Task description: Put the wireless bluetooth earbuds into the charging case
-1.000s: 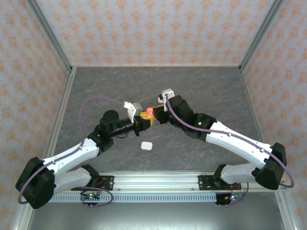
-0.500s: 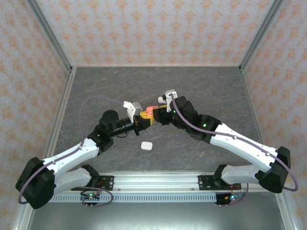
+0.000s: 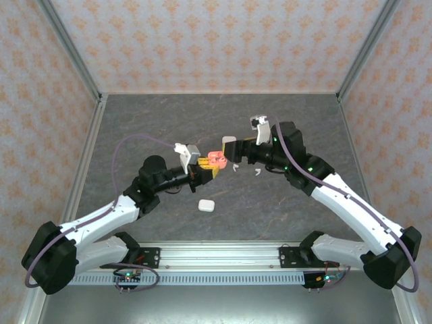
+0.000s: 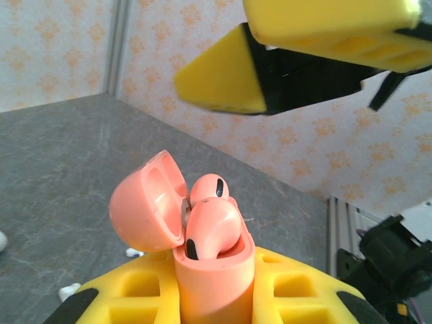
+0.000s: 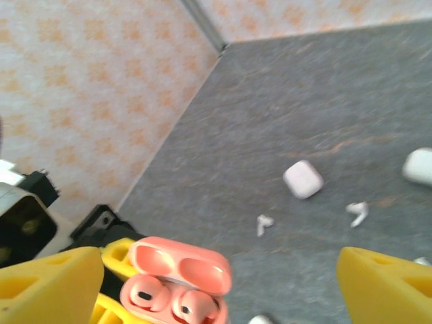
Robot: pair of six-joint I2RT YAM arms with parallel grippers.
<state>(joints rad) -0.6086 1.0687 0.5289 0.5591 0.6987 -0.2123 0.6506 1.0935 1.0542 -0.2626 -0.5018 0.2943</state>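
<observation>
Above tabletop (image 3: 304,121) centre: your left pincer (image 3: 206,169) clamped on pink case (image 4: 216,290), lid up, both pink earbuds (image 4: 210,226) seated. Your right pincer (image 3: 236,154) spread wide, empty, beside case. Likely left for you: lid shut; white earbuds (image 5: 358,212) loose near white case (image 5: 302,179).

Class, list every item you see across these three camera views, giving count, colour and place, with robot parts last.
salmon-pink open charging case: one, pink, raised above the table centre, lid up
pink earbuds: two, pink, seated in that case
white pillow-shaped cases: two, white, closed, lying on the table
white stemmed earbuds: at least two, white, loose on the table right of the pink case
grey stone-patterned table: one, grey, under everything
left gripper: one, yellow fingers, shut on the pink case
right gripper: one, yellow fingers, open, beside the pink case
</observation>
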